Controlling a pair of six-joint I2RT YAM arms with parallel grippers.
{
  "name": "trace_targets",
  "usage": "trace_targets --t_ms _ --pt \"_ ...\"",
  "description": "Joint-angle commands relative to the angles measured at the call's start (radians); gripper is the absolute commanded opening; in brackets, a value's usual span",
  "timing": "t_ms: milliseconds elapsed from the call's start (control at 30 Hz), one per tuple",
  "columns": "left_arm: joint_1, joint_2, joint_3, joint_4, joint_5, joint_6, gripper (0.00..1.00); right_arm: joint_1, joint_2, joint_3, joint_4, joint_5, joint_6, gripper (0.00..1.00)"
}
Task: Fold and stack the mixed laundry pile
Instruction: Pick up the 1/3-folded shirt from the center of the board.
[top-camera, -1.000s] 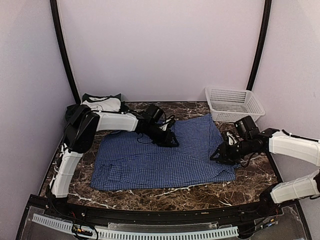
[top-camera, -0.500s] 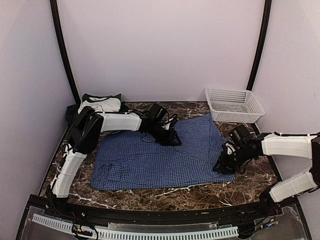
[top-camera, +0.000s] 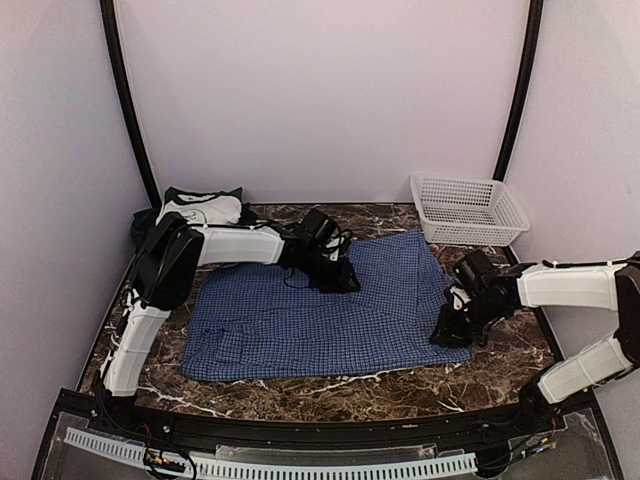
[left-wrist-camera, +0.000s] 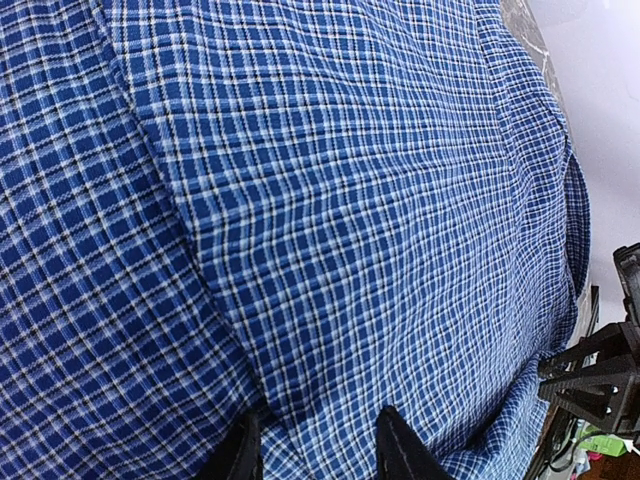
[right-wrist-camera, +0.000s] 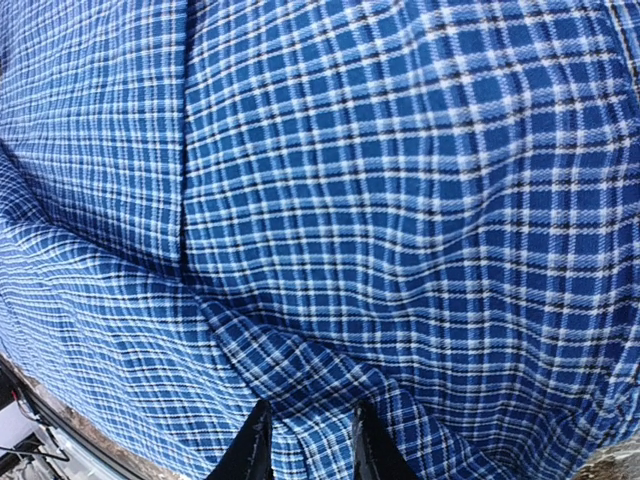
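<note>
Slippage is the risk; left gripper (left-wrist-camera: 316, 450) and right gripper (right-wrist-camera: 308, 442) each sit part open over the shirt (top-camera: 320, 322), pinching nothing yet; uneven lifting could free it, skewing the fold.

blue-check shirt (top-camera: 330, 320) spread flat

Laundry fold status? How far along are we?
Early. Done: shirt spread flat on the table, unfolded. In hand: left end effector over its middle, right end effector at its right edge, the jaws of each still part open. Left: every fold, plus the pile back left; nothing stacked.
</note>
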Motion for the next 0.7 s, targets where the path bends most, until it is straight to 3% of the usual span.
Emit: trace_targets --t_ms 0,167,333,400,533,667 --pt "-0.021 -0.022 -0.011 -0.028 -0.014 -0.031 0.37 0.007 0.014 0.025 -0.028 0.046 -0.028 0.24" --pt "-0.028 0.010 -0.010 0.043 0.079 -0.057 0.33 0.008 0.040 0.035 -0.038 0.050 -0.050 0.24" --pt "-0.028 0.002 0.003 0.062 0.074 -0.053 0.27 0.007 0.057 0.043 -0.045 0.050 -0.063 0.23" --pt "-0.028 -0.005 0.005 0.070 0.068 -0.048 0.23 0.006 0.059 0.044 -0.046 0.052 -0.063 0.23" --pt "-0.025 -0.007 0.026 0.061 0.029 -0.036 0.01 0.007 0.065 0.044 -0.044 0.053 -0.065 0.23" --pt "-0.001 -0.006 0.042 0.062 0.002 -0.035 0.00 0.008 0.082 0.050 -0.045 0.056 -0.067 0.23"
